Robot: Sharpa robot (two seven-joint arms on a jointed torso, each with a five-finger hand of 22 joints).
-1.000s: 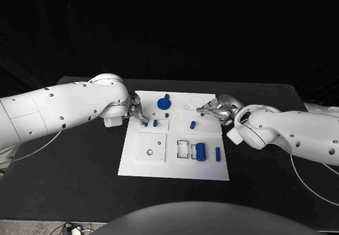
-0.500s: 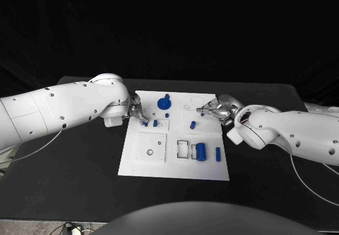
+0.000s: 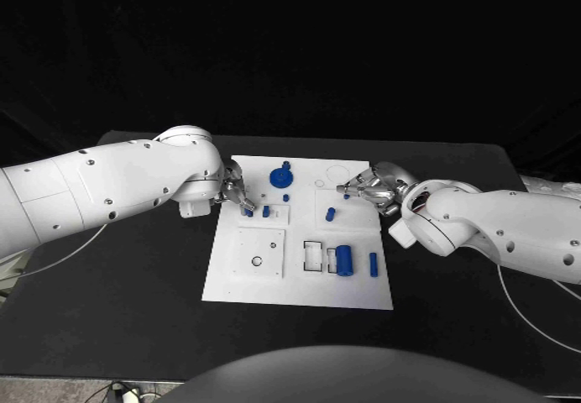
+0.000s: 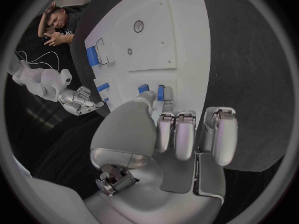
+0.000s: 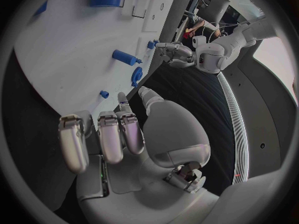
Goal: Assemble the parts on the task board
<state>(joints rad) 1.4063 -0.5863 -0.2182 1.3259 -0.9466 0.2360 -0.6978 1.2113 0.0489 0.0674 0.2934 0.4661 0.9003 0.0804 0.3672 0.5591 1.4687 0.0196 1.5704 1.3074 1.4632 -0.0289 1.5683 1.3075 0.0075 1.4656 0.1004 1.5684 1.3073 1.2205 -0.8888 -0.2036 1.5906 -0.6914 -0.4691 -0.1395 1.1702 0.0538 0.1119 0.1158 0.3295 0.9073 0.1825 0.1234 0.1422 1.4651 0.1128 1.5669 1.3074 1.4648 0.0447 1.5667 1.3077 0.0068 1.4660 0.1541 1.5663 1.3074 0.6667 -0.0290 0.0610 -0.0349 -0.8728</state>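
White board (image 3: 303,277) lies mid-bench (image 3: 133,302). We see blue parts (image 3: 344,259) on it. Our left robot hand (image 3: 233,195) hovers near its left edge, fingers curled; our right robot hand (image 3: 367,186) pinches a small peg (image 3: 347,196).

left hand (image 3: 235,195) nudged slightly along task board (image 3: 303,285) edge

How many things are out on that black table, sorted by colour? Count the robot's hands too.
Blue parts: 8, as far as the head view shows, counting the gear and its knob as one
White task board: 1
Silver hands: 2, the left hand and the right hand
Total: 11
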